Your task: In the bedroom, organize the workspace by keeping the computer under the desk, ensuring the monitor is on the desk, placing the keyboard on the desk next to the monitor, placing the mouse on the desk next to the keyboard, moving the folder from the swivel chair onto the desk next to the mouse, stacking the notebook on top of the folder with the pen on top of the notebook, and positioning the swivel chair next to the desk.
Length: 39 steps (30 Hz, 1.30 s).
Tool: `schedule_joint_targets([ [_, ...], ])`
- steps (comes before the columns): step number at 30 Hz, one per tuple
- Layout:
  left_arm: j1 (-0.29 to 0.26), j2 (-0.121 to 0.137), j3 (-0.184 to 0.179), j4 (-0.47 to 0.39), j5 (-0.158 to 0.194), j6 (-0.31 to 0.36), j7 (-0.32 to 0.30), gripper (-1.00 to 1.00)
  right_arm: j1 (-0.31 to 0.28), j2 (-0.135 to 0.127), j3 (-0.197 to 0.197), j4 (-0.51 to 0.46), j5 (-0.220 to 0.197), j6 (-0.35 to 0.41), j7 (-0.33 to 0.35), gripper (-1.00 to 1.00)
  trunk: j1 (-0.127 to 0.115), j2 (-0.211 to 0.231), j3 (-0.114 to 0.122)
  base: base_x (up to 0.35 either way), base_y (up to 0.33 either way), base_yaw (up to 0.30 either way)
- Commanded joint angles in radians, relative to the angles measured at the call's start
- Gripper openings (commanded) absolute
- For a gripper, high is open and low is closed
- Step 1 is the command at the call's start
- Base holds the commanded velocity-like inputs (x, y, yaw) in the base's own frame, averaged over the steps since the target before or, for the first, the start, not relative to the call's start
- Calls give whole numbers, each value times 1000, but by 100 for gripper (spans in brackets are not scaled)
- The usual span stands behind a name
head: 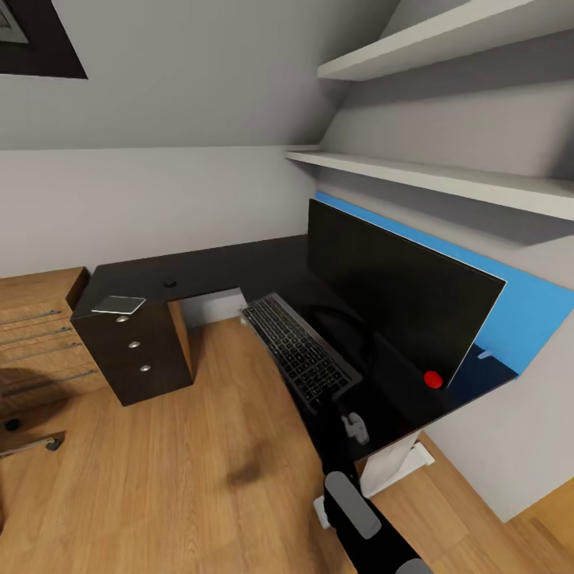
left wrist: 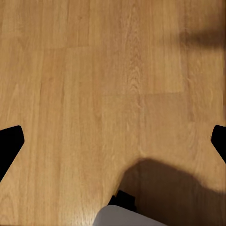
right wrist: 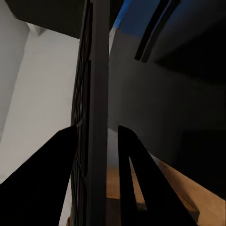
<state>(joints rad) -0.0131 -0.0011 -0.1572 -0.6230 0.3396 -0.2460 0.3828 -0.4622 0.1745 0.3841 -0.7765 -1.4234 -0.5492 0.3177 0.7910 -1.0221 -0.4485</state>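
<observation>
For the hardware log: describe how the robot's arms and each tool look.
The right arm is black with rounded grey link covers and a small white fitting near its wrist. The right tool has two flat, black, tapering fingers. The left tool shows black fingertips at the frame's edges. No cables or markings are visible.

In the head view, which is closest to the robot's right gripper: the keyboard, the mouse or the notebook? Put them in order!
1. The keyboard: at the desk's front edge, held between the right gripper's fingers.
2. The mouse: farther back on the desk's left wing.
3. The notebook: on the far-left corner, above the drawers; nearly as far as the mouse, slightly beyond.
</observation>
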Motion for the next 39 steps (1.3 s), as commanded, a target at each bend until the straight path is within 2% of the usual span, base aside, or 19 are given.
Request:
schedule_joint_targets([
  [1, -1, 1, -10, 0, 10, -6, 7, 100, -1, 0, -7, 8, -4, -6, 8, -100, 0, -1, -1, 0, 0, 0],
  [5, -1, 1, -14, 0, 10, -7, 7, 100, -1, 0, -35, 24, -6, -6, 8, -100, 0, -1, -1, 0, 0, 0],
  [11, -1, 1, -16, 0, 10, -7, 7, 100, -1, 0, -43, 29, -6, -6, 6, -100, 0, -1, -1, 0, 0, 0],
  [14, -1, 1, -16, 0, 10, -7, 7, 100, -1, 0, -61, 31, -6, -6, 4, -100, 0, -1, -1, 0, 0, 0],
  [16, -1, 1, -16, 0, 10, -7, 7, 100, -1, 0, -78, 32, -6, -6, -22, -100, 0, -1, -1, 0, 0, 0],
  [21, -1, 2, -16, 0, 9, -7, 7, 100, -1, 0, -86, 31, -6, -6, -50, -100, 0, -1, -1, 0, 0, 0],
  [23, -1, 3, -15, -1, 9, -8, 8, 100, -1, 0, -104, 31, -7, -5, -71, -100, 0, -1, -1, 0, 0, 0],
  [39, -1, 3, -16, -1, 9, -10, 11, 100, -1, 0, -107, 29, -10, 0, -70, -100, 0, -1, -1, 0, 0, 0],
])
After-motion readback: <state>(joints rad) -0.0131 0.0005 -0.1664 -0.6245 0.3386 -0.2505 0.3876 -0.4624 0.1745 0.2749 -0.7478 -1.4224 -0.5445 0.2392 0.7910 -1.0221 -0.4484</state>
